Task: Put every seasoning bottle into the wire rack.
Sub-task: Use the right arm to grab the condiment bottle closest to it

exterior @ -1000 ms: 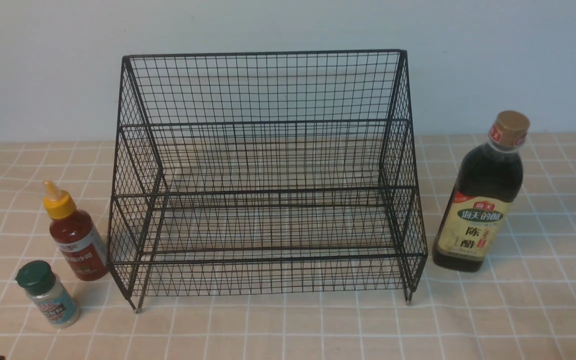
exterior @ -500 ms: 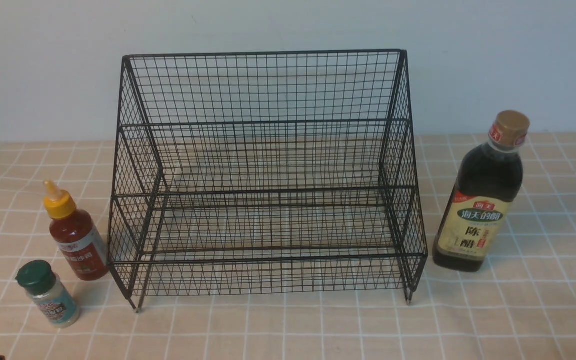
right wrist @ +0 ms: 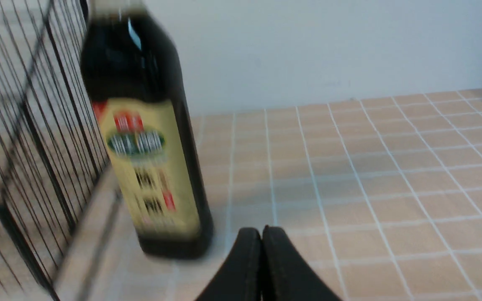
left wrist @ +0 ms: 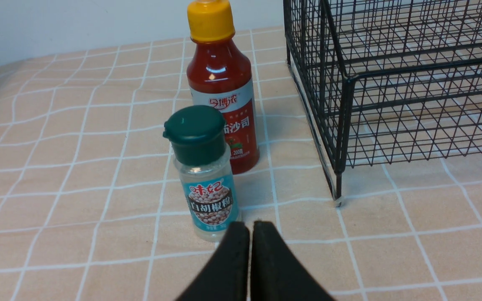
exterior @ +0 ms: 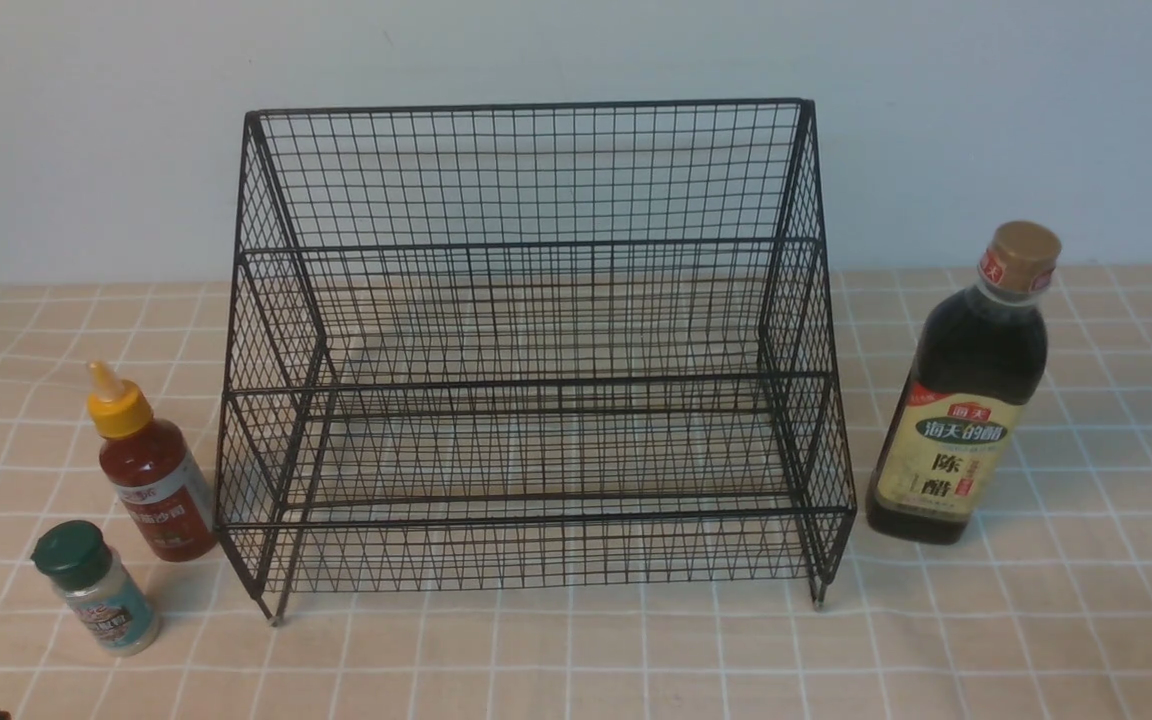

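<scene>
The black wire rack (exterior: 536,350) stands in the middle of the table with nothing in it. To its left stand the red sauce bottle (exterior: 151,470) with a yellow nozzle cap and, nearer me, the small clear shaker (exterior: 96,588) with a green lid. The tall dark vinegar bottle (exterior: 966,395) with a gold cap stands upright to the rack's right. My left gripper (left wrist: 250,225) is shut and empty, just short of the shaker (left wrist: 205,175), with the red bottle (left wrist: 222,88) behind it. My right gripper (right wrist: 262,230) is shut and empty well short of the vinegar bottle (right wrist: 149,146).
A peach tablecloth with a white grid (exterior: 576,660) covers the table. A pale wall (exterior: 576,50) rises right behind the rack. The rack's short legs (left wrist: 338,196) rest on the cloth near the left bottles.
Nothing has shifted in the front view. The blur in the right wrist view shows that arm in motion.
</scene>
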You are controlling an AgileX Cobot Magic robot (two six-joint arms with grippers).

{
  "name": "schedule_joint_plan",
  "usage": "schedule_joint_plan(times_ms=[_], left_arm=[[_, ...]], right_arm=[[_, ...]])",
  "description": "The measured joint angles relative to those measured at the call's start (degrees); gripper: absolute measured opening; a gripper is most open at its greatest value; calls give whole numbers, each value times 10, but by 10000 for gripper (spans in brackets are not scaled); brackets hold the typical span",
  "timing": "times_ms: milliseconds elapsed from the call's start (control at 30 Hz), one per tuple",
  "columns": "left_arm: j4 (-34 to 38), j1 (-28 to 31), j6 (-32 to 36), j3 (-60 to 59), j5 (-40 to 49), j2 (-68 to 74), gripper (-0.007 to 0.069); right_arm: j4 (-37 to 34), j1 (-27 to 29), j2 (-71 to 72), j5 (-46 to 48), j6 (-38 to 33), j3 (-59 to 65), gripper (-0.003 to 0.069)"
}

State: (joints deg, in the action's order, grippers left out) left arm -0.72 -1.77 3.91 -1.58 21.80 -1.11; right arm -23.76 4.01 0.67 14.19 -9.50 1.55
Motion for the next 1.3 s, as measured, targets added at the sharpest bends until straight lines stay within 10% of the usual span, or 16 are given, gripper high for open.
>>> schedule_joint_plan(times_ms=[267, 567, 1300], left_arm=[[0, 0, 0, 0, 0, 0, -10], [0, 0, 0, 0, 0, 0, -10], [0, 0, 0, 0, 0, 0, -10]], right_arm=[[-280, 0, 0, -109, 12, 0, -15], [-420, 0, 0, -150, 9, -2, -15], [-367, 0, -539, 271, -448, -540, 3]])
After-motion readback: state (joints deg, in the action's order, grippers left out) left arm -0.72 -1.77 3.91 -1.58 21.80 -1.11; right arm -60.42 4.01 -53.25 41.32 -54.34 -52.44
